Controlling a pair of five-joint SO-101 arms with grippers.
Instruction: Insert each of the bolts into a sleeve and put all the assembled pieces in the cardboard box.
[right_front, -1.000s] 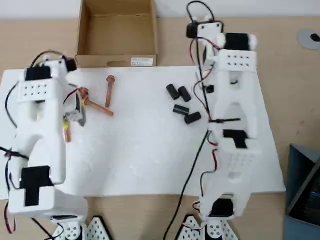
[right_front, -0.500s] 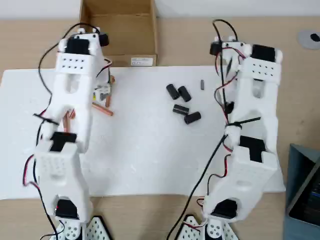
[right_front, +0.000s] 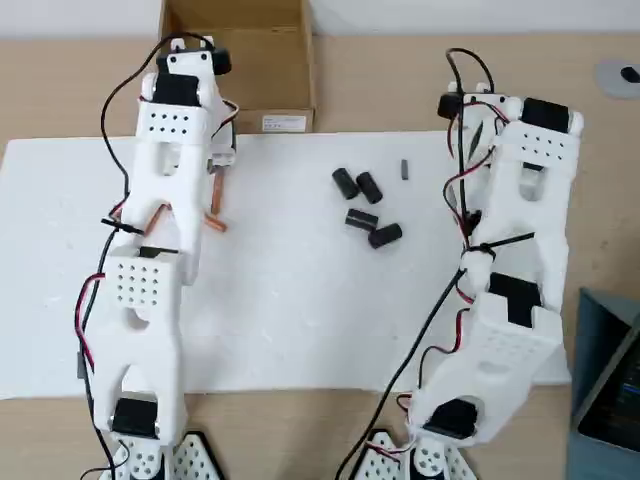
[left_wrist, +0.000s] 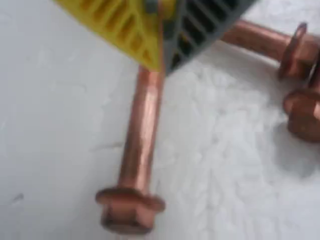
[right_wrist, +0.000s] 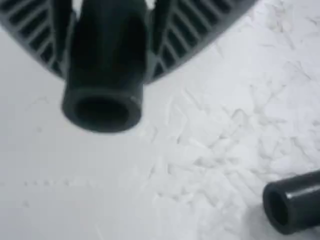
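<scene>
Pinching holds, two entries. Left gripper (left_wrist: 160, 47): yellow and grey fingers (left_wrist: 112, 22) pressed onto the plain tip of one copper bolt (left_wrist: 140, 135), flanged head low over the foam sheet (left_wrist: 55, 110), contact unclear. Gripped at the tip, so probably a lift clear of the pile, not an insertion hold. Two loose bolts (left_wrist: 302, 112) just beside. Right gripper (right_wrist: 110, 50): dark fingers (right_wrist: 30, 27) clamped around a black sleeve (right_wrist: 102, 102), open bore exposed, apparently offered to receive a shank. Second sleeve (right_wrist: 292, 200) lies near; four loose sleeves (right_front: 362, 218) cluster mid-sheet between the arms. Surface: white foam on a tan table (right_front: 600, 200). Cardboard box (right_front: 235, 122) at the far edge; no assembled piece visible inside.
</scene>
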